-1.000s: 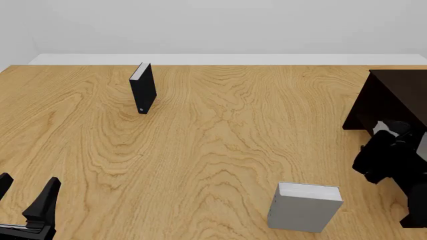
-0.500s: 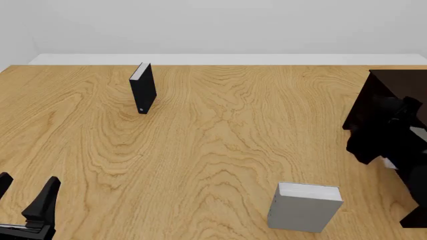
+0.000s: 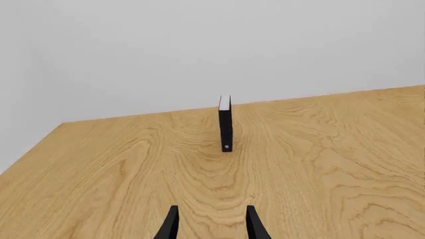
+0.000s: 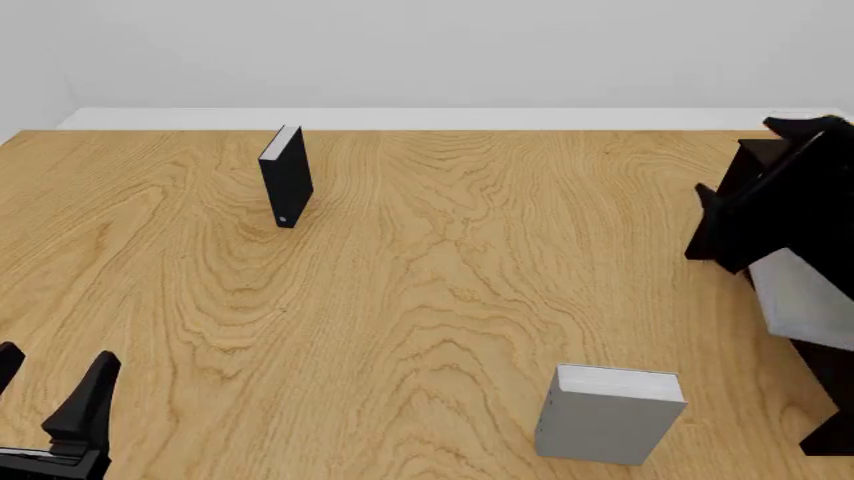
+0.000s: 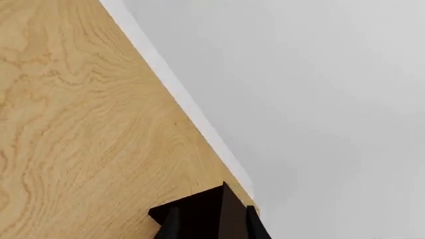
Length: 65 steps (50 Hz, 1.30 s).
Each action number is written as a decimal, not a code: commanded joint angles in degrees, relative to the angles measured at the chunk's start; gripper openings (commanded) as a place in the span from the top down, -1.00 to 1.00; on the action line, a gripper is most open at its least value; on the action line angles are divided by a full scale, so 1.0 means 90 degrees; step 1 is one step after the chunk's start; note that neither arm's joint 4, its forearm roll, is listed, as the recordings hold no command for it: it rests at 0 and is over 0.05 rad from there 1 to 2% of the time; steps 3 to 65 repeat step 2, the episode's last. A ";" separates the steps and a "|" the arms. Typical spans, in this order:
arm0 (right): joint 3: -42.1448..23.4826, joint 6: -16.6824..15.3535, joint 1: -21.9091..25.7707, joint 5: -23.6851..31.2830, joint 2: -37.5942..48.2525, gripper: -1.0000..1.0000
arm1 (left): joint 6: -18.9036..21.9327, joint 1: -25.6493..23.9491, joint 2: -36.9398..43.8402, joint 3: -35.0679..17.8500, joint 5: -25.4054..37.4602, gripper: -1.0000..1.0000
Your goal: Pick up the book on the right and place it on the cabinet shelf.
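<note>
So the table [image 4: 441,290] is a big slab of light wood with really loud swirly grain, and it runs back to a thin white edge strip [image 4: 427,119] with a plain pale grey wall [image 4: 427,50] behind it, nothing else in the room that I can see. My left gripper [image 4: 51,395] sits low at the near left corner with its fingers spread and nothing between them; its wrist cam looks straight down the boards at the slim black book [image 3: 225,124] standing upright way out on the far left. The grey book [image 4: 610,413] I'm after stands on the table near the front, right of centre, white page edges up, well apart from both grippers. The dark cabinet [image 4: 787,190] is over at the right edge. My right gripper [image 5: 209,224] is up by it, and I honestly can't tell whether it's spread or closed.
</note>
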 commanded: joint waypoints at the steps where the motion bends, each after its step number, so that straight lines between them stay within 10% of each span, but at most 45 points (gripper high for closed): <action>1: -0.0452 0.0979 0.0206 0.0762 -0.0602 -1.00 | 0.0037 -0.0037 -0.0004 0.0002 -0.0033 -1.00; 65: -0.0469 0.1042 0.0267 0.0830 -0.0640 -1.00 | 0.0037 -0.0028 -0.0004 0.0002 -0.0044 -1.00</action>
